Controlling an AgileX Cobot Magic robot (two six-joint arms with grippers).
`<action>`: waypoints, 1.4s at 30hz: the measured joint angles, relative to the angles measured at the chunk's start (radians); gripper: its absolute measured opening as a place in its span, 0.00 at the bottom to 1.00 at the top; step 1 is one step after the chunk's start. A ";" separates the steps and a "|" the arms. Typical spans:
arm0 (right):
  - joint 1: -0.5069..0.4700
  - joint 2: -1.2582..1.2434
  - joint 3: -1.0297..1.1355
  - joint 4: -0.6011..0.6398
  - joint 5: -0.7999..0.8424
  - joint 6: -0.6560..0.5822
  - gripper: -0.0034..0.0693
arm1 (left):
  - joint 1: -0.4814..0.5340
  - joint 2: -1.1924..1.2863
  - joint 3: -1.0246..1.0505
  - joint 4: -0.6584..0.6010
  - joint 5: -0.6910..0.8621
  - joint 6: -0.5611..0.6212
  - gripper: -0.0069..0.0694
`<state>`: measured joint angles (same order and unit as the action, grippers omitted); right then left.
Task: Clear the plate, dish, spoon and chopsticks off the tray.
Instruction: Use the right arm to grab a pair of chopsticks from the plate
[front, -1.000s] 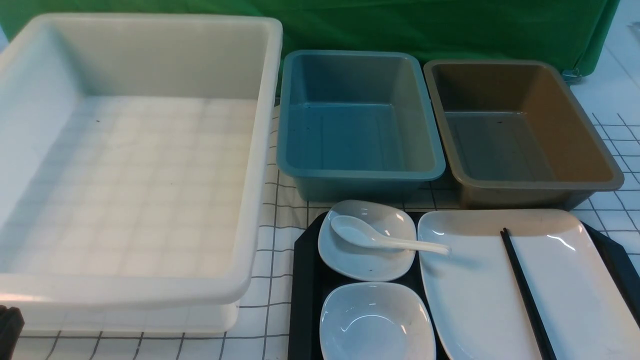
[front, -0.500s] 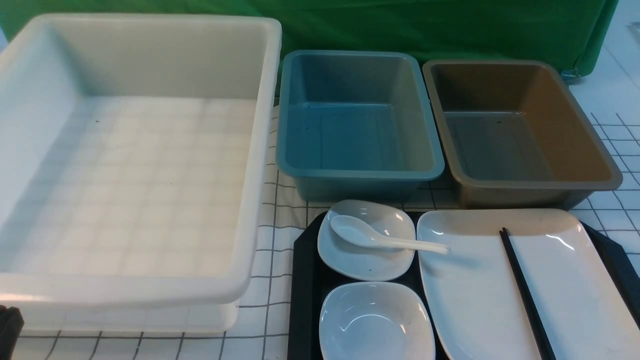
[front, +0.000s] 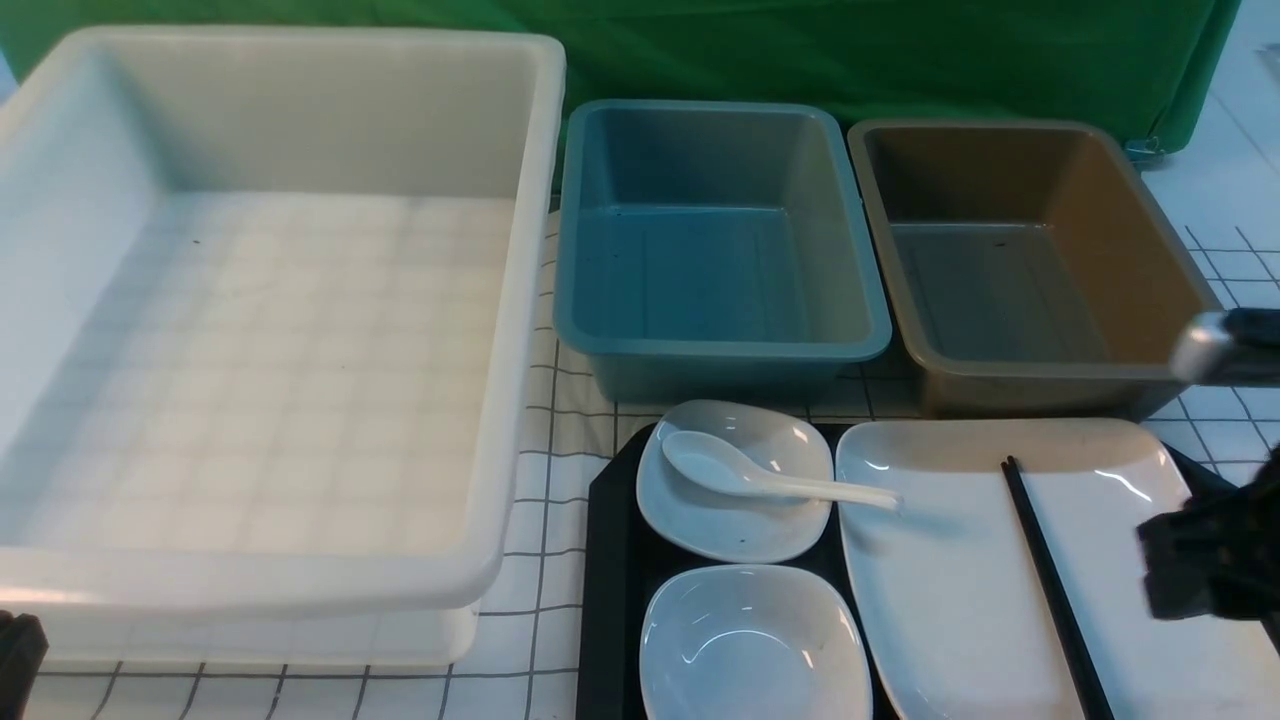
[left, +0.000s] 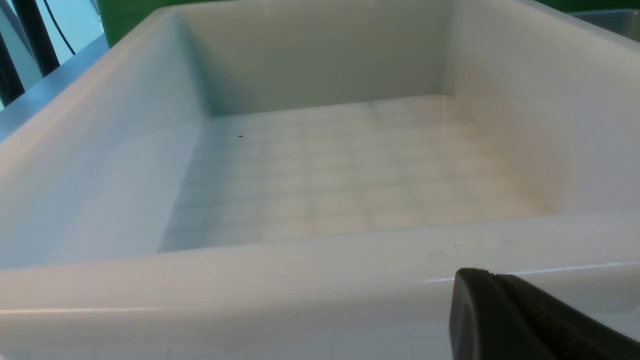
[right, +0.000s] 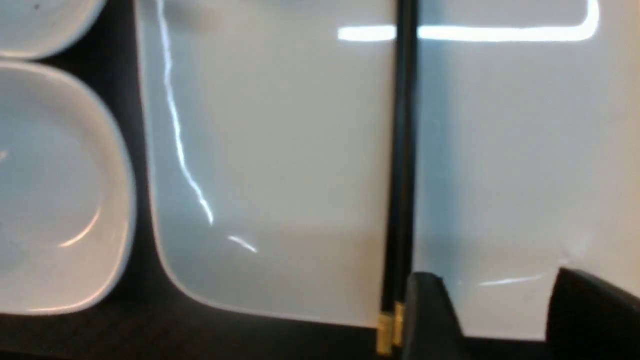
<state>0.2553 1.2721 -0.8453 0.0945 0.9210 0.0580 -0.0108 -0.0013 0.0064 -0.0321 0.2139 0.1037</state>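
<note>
My right gripper (right: 495, 282) is still well above the near end of the plate (front: 950, 600), jaws wide apart, nothing in them. The 2 chopsticks (right: 402, 150) lie side by side on the plate, just outside 1 finger (right: 430, 320). So I reckon I should slide sideways and down until both sticks sit between the pads, then pinch them together. They're thin and on glazed china, so they could roll apart. The plate sits on the tray (front: 605, 560). My left gripper (left: 480, 300) is closed and empty, by the white bin (left: 300, 280).
</note>
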 joint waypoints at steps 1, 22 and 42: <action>0.028 0.034 0.000 0.000 -0.014 0.006 0.56 | 0.000 0.000 0.000 0.000 0.000 0.000 0.12; 0.105 0.320 -0.009 -0.023 -0.105 0.100 0.62 | 0.000 0.000 0.000 0.000 0.000 0.001 0.12; 0.105 0.335 -0.037 -0.069 -0.049 0.099 0.62 | 0.000 0.000 0.000 0.000 0.000 0.000 0.12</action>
<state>0.3605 1.6073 -0.8822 0.0257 0.8725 0.1567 -0.0108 -0.0013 0.0064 -0.0321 0.2139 0.1036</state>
